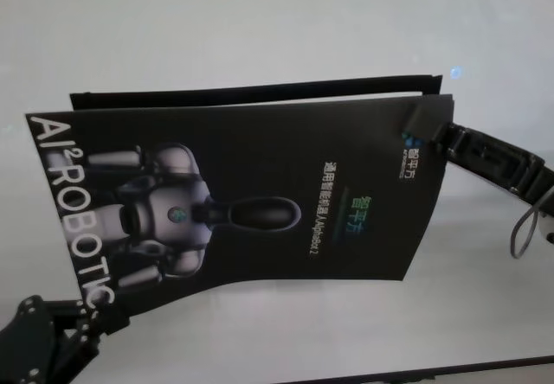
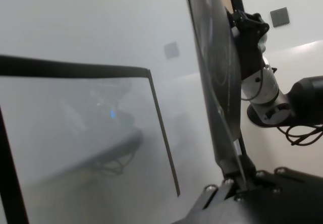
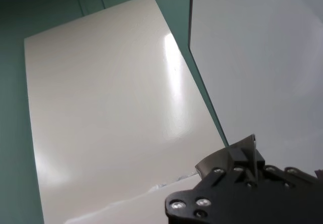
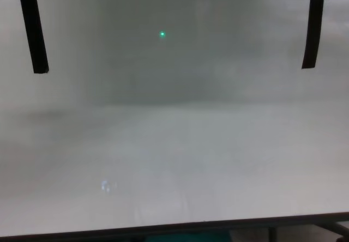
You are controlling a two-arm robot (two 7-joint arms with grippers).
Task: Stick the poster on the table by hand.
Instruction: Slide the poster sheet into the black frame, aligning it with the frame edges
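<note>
Left gripper (image 1: 102, 308) sits nearest me, low on my left, pinching the poster (image 1: 260, 194) at its near corner; the left wrist view shows the sheet's edge wedged between the jaws. Farther out, right gripper (image 1: 421, 124) is clamped on the far right corner. So the poster hangs above the table (image 1: 260, 21), slightly bowed, apparently not stuck yet. To do this well, I judge both arms should descend level, keeping the sheet taut, landing one edge first. Count: one poster, one table, two grippers, two dark strips (image 4: 32, 32) in the chest view.
</note>
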